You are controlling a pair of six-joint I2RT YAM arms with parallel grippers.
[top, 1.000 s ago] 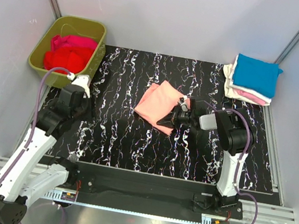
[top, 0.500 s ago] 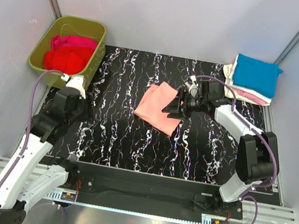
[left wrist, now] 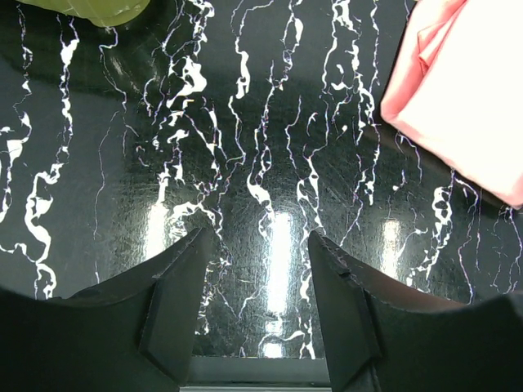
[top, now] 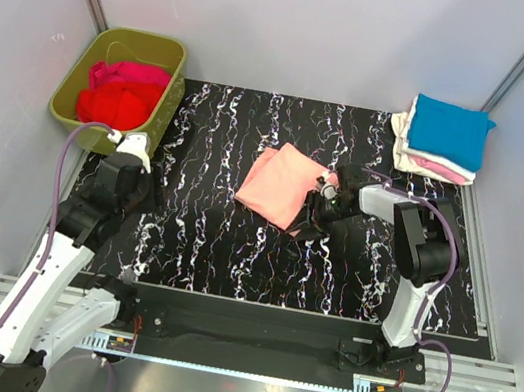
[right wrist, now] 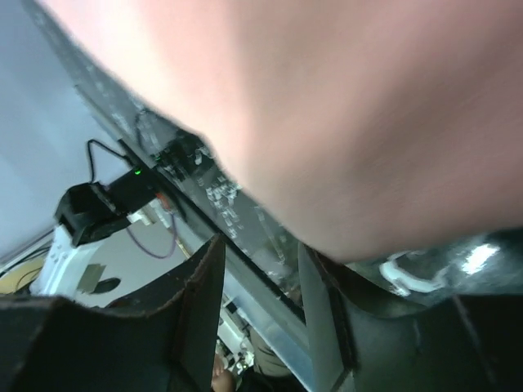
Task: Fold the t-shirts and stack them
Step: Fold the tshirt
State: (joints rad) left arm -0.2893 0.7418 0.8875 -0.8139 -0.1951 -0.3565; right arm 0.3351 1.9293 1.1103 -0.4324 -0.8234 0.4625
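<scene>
A folded salmon-pink t-shirt (top: 279, 186) lies mid-mat. It fills the top of the right wrist view (right wrist: 343, 106), blurred, and shows at the top right of the left wrist view (left wrist: 466, 90). My right gripper (top: 312, 219) sits low at the shirt's near right corner; its jaws (right wrist: 260, 249) stand open with nothing between them. My left gripper (top: 142, 163) hovers open and empty (left wrist: 257, 238) over the mat's left side. A stack with a bright blue t-shirt (top: 449, 131) on top, cream and pink beneath, sits at the back right. Red (top: 110, 106) and magenta (top: 133, 74) t-shirts lie in the tub.
The olive-green tub (top: 161, 107) stands at the back left corner, and its edge shows in the left wrist view (left wrist: 90, 10). The black marbled mat (top: 204, 237) covers the table. Grey walls close in on the left, back and right.
My right arm reached out toward the far right of the shirt, then drew back and down to its near right corner. The shirt and left arm have hardly moved.
</scene>
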